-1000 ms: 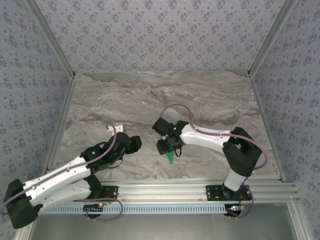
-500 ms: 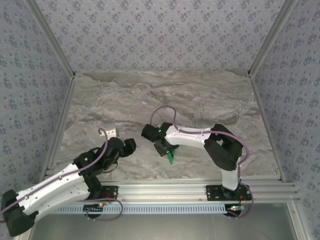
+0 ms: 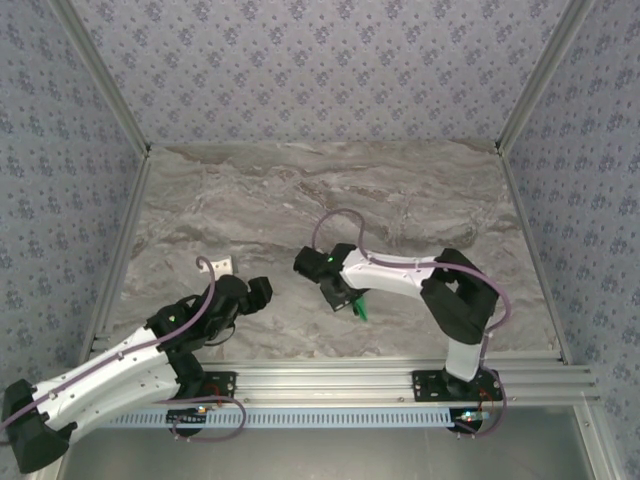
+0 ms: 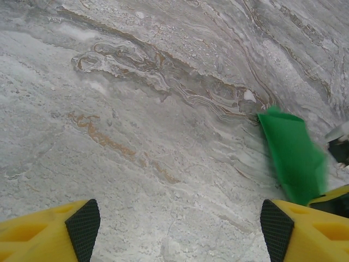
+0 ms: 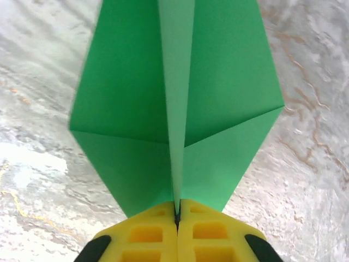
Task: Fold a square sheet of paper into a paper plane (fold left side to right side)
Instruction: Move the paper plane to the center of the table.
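Note:
The square sheet of paper (image 5: 125, 103) is bright green and folded into a pointed wedge with two wings. Its upright middle fold is pinched in my right gripper (image 5: 177, 210), which is shut on it. From above, the green paper (image 3: 360, 308) pokes out below the right gripper (image 3: 345, 298), near the table's front middle. My left gripper (image 4: 180, 226) stands open over bare marble, its fingers (image 4: 83, 226) wide apart with nothing between them. In the left wrist view the green paper (image 4: 294, 155) sits to the right, apart from the left gripper. From above, the left gripper (image 3: 256, 293) is left of the paper.
A small white tag (image 3: 222, 264) sits on the left gripper. An aluminium rail (image 3: 330, 375) runs along the near edge. Patterned walls close in the back and both sides.
My right gripper has closed on the paper's middle fold and shifted slightly right, turning the paper. The left arm drew back toward the near left, then stayed still.

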Robot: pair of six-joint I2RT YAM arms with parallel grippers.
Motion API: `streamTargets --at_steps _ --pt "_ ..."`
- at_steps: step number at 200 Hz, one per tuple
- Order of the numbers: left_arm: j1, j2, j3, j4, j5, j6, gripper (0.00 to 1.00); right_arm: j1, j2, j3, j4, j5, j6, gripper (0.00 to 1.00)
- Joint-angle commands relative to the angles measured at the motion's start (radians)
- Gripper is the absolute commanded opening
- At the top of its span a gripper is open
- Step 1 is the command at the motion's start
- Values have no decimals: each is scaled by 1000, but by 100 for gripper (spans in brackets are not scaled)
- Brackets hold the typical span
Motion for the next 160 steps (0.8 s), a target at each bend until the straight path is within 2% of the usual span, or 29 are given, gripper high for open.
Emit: streamTargets --at_steps 1,15,44,69,101,133,160 --pt "5 8 19 -13 -21 -3 80 -34 -73 -51 28 -27 -9 2" --pt "5 18 23 -11 -19 -3 81 -74 -114 -83 75 -86 -24 1" --pt "5 41 37 -8 -12 2 81 -197 -172 -166 203 -299 -41 2" --pt "5 59 45 0 -5 6 81 -270 -163 -200 254 -382 -69 4" --pt "5 73 47 8 0 7 81 -311 -134 -200 254 -382 -95 10" --pt "4 82 50 10 -1 9 81 -319 -109 -193 253 -356 -107 19" --pt "5 86 53 13 -1 12 81 -318 -104 -193 250 -333 -109 22"
